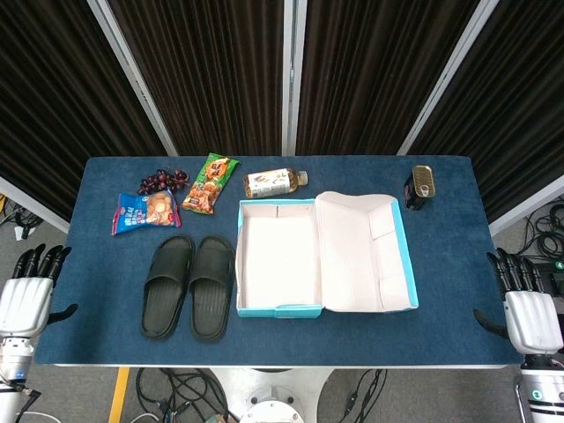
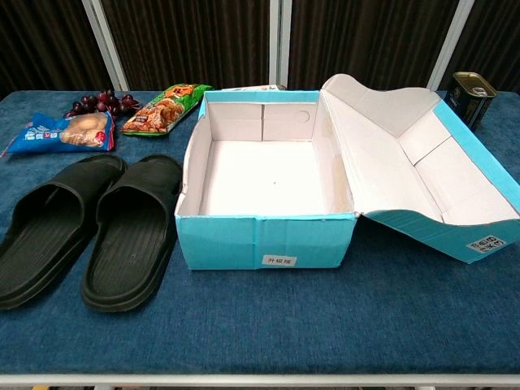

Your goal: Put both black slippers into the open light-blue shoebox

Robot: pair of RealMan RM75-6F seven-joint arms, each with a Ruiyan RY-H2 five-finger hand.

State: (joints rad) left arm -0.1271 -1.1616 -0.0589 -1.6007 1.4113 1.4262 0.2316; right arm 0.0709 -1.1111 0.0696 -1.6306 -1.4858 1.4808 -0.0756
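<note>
Two black slippers lie side by side on the blue table, just left of the shoebox: the left slipper (image 1: 166, 285) (image 2: 50, 227) and the right slipper (image 1: 211, 286) (image 2: 130, 231). The light-blue shoebox (image 1: 276, 308) (image 2: 264, 241) stands open and empty, its lid (image 1: 366, 251) (image 2: 426, 158) folded out to the right. My left hand (image 1: 26, 298) hangs open off the table's left edge, well away from the slippers. My right hand (image 1: 529, 313) hangs open off the right edge. Neither hand shows in the chest view.
Along the back of the table (image 1: 441, 335) lie purple grapes (image 1: 163, 181) (image 2: 101, 102), a blue snack bag (image 1: 144, 211) (image 2: 61, 132), a green snack bag (image 1: 209, 183) (image 2: 166, 107), a tea bottle (image 1: 273, 182) and a dark can (image 1: 420, 187) (image 2: 471, 96).
</note>
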